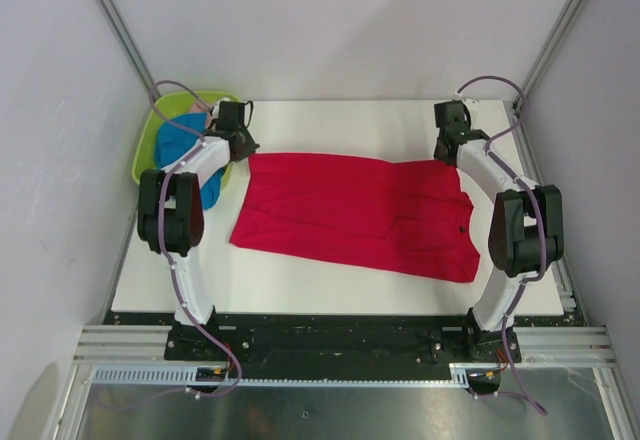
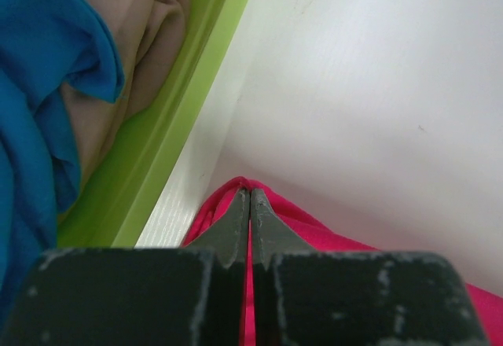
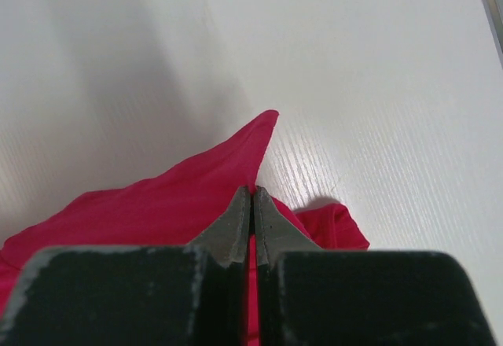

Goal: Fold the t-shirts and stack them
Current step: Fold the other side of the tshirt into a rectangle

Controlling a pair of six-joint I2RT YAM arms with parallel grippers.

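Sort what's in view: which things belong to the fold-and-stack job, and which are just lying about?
Belongs to the job:
red t-shirt, spread flat
blue t-shirt and pale pink t-shirt, bunched in the basket
left claw and right claw, each shut on a far corner of the red one

Just lying about:
the lime-green basket itself
white table

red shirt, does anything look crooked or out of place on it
The red shirt lies slightly askew, its long edges slanting against the near edge of the table. The left gripper and right gripper pinch its far corners. Nothing looks torn.
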